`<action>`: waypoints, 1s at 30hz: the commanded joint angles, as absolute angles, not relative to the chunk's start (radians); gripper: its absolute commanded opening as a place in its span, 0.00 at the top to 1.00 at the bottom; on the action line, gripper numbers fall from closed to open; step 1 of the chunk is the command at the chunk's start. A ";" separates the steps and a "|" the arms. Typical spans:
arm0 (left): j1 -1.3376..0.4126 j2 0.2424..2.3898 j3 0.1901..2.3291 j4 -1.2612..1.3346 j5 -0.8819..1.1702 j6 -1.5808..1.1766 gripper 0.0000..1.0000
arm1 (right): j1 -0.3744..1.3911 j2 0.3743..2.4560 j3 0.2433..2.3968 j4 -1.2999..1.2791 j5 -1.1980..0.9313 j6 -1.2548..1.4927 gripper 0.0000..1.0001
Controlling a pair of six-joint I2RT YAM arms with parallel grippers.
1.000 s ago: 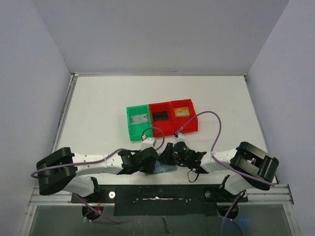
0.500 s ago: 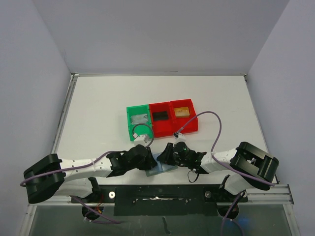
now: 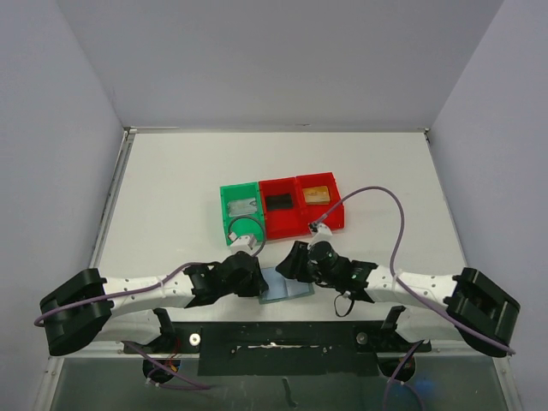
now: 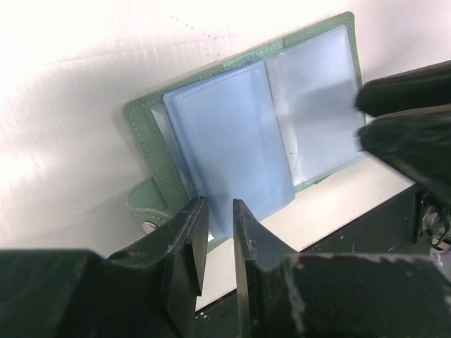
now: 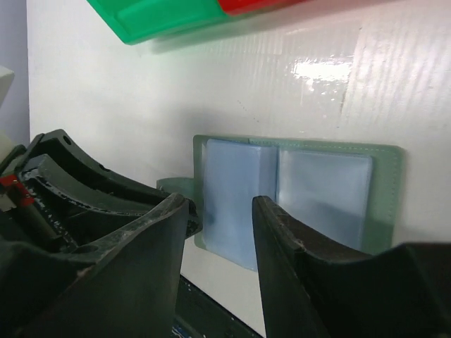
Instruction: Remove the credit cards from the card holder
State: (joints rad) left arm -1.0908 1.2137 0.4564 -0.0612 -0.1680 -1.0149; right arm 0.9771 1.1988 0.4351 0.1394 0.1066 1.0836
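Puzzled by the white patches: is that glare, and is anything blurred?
Left wrist view: the table is washed out at upper left, the left tool dark. Right wrist view: a glare spot on the table, the right tool slightly soft. Top view: evenly lit.

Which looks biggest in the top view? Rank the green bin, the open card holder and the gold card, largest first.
1. Green bin.
2. Card holder, partly hidden, so its place below the bin is unsure.
3. Gold card, clearly smallest.
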 commanded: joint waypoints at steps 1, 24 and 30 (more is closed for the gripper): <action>-1.082 1.197 0.503 -0.060 -0.176 -0.977 0.81 | 0.984 1.090 0.456 -0.067 0.236 1.078 0.57; -1.081 1.273 0.535 -0.011 -0.142 -0.958 0.80 | 0.985 1.171 0.463 0.022 0.138 1.036 0.81; -1.081 1.238 0.537 -0.043 -0.167 -0.952 0.79 | 0.978 1.094 0.481 -0.027 0.153 1.002 0.82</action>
